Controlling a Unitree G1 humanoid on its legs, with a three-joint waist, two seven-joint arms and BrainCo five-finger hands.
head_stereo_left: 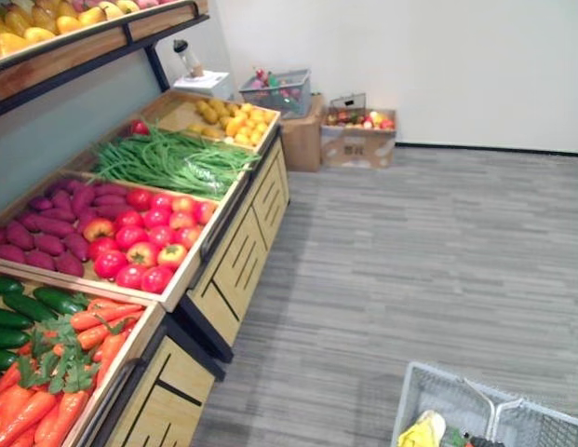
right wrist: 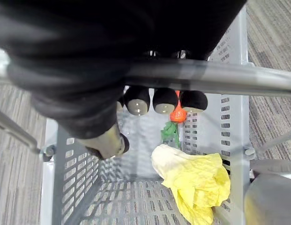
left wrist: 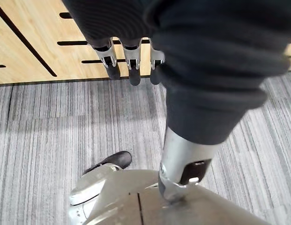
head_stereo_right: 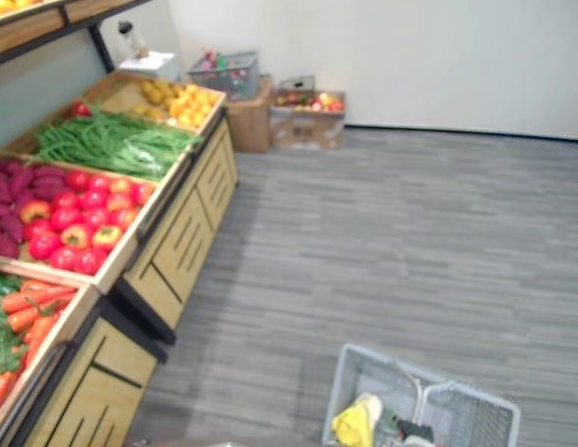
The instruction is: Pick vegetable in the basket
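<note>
A yellow leafy vegetable and a small carrot are seen lying in the grey basket, which is carried low at the robot's right, presumably so that produce can be dropped in. Its handle is clasped by the curled fingers of the right hand. The left hand is hung empty by the wooden stand, fingers loosely straight, apparently kept free for picking.

Grey perforated plastic basket, smooth metal handle, pale wooden stand, ribbed carpet
</note>
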